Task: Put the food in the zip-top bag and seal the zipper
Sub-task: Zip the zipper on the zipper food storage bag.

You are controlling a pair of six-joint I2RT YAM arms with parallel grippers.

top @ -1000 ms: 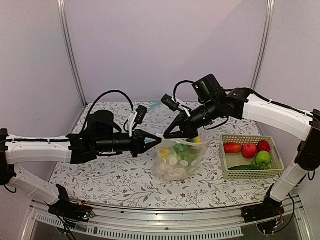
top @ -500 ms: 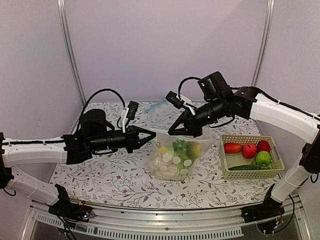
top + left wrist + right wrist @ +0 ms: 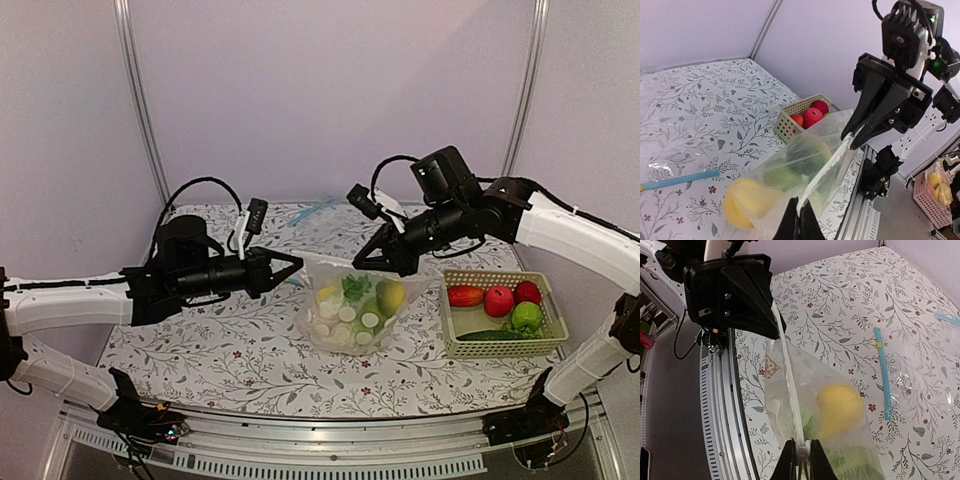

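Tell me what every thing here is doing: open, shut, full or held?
Zip-top bag: held up by its mouth, food inside.
Zipper: stretched straight between both pincers.
Left pincer: shut on the zipper.
Right pincer: shut on the zipper.
Lemon: inside the bag.
Basket: holds red fruits and a cucumber.

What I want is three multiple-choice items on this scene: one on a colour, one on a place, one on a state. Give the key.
1. The basket is: A beige; B blue; C black.
2. The lemon lies: A in the basket; B in the zip-top bag; C in neither.
3. The right gripper is: A wide open; B shut on the lemon; C shut on the zipper.
Key: 1 A, its lattice walls are beige. 2 B, it shows through the bag's clear wall. 3 C, its fingers pinch the strip at the bag's mouth.
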